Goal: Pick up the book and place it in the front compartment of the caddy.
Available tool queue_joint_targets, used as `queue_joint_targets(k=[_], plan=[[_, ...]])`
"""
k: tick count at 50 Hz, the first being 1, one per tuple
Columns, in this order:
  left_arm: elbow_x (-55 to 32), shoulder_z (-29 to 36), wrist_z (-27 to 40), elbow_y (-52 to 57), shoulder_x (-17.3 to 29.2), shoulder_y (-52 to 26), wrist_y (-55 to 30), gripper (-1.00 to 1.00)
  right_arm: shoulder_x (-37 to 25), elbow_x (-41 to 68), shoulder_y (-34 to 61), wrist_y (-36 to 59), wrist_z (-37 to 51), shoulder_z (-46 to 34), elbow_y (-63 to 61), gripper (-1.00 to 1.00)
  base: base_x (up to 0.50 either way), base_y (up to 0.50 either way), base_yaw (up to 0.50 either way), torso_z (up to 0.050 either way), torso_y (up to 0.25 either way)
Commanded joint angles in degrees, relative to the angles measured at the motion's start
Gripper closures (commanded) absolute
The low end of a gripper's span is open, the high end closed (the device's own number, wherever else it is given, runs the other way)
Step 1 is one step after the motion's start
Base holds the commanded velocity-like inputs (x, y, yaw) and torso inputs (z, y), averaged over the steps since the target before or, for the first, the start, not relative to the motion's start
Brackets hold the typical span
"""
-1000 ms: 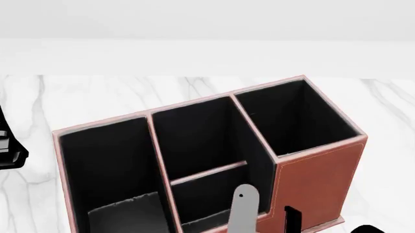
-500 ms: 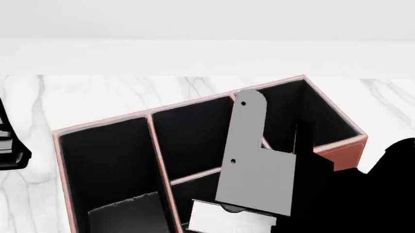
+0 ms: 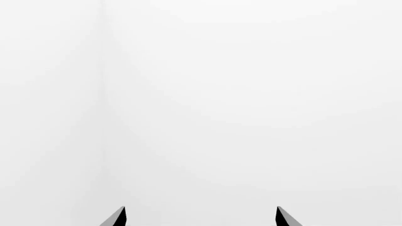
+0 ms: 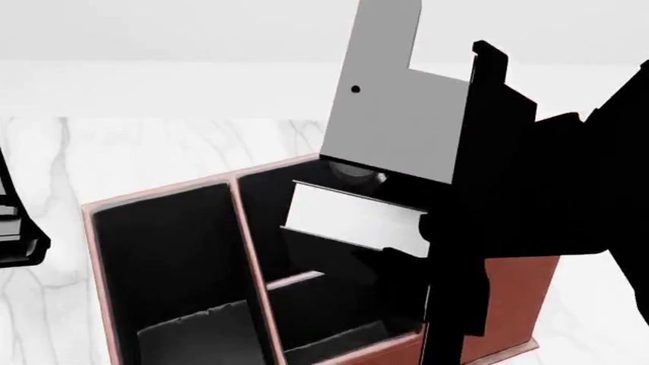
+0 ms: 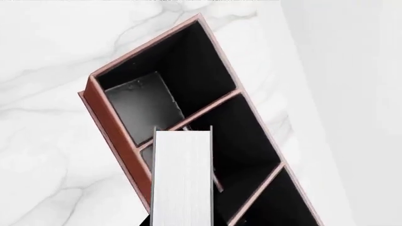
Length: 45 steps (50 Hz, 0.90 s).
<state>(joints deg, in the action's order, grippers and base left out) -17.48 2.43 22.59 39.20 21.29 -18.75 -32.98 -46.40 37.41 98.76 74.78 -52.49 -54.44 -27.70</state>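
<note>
My right gripper (image 4: 373, 179) is shut on the book (image 4: 350, 217) and holds it in the air above the caddy (image 4: 163, 192), white page edge towards the head camera. In the right wrist view the book (image 5: 182, 176) hangs over the low cross divider and the smaller middle cell, clear of the rims. The front compartment (image 4: 272, 228), the smaller middle cell, is open and dark; it also shows in the right wrist view (image 5: 248, 136). The left gripper (image 3: 201, 216) is open and empty, facing blank white.
The caddy (image 5: 110, 123) stands on a white marble table (image 4: 152, 144). Its long left cell holds a grey patch on the floor (image 4: 193, 334). The tall corner section (image 5: 283, 207) is behind my right arm (image 4: 548, 175). Part of the left arm (image 4: 15, 228) shows at the left edge.
My right arm has risen from the bottom of the head view to above the caddy, carrying the book with it. The left arm has not moved.
</note>
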Motion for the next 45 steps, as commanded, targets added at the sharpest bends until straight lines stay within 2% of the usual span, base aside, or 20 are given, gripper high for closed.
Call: queue_joint_targets(k=[1, 3, 30, 31, 38, 39, 45], plan=[[-0.11, -1.65, -1.22, 0.22, -0.72, 0.02, -0.01, -1.00, 1.09, -3.32, 1.41, -1.41, -0.16, 1.48, 1.21, 1.00, 0.00, 0.00, 0.00, 0.000, 0.000], [-0.11, -1.60, -1.18, 0.23, -0.67, -0.06, -0.04, -1.00, 1.47, -2.95, -0.28, -1.63, 2.22, 4.05, 1.82, 1.00, 0.00, 0.00, 0.00, 0.000, 0.005], [-0.49, -1.37, -0.75, 0.17, -0.31, -0.07, 0.13, -1.00, 1.37, -2.54, -0.11, -1.77, 2.55, 3.83, 1.88, 1.00, 0.00, 0.00, 0.00, 0.000, 0.001], [-0.44, -1.27, -0.73, 0.14, -0.29, -0.12, 0.12, -1.00, 0.55, -5.12, 1.37, -4.35, 0.81, 0.39, 1.33, 1.00, 0.00, 0.00, 0.00, 0.000, 0.000], [-0.70, -1.39, -0.64, 0.21, -0.22, -0.03, 0.17, -1.00, 1.15, -10.50, 8.34, -15.48, -10.04, -6.21, 8.49, 1.00, 0.00, 0.00, 0.00, 0.000, 0.001], [-0.81, -1.54, -0.58, 0.33, -0.11, -0.26, -0.09, -1.00, 1.51, -13.27, 10.50, -17.61, -12.90, -9.38, 10.65, 1.00, 0.00, 0.00, 0.00, 0.000, 0.000], [-1.02, -1.66, -0.47, 0.43, 0.04, -0.64, -0.29, -1.00, 3.63, -16.87, 13.29, -26.34, -18.46, -12.09, 18.73, 1.00, 0.00, 0.00, 0.00, 0.000, 0.002]])
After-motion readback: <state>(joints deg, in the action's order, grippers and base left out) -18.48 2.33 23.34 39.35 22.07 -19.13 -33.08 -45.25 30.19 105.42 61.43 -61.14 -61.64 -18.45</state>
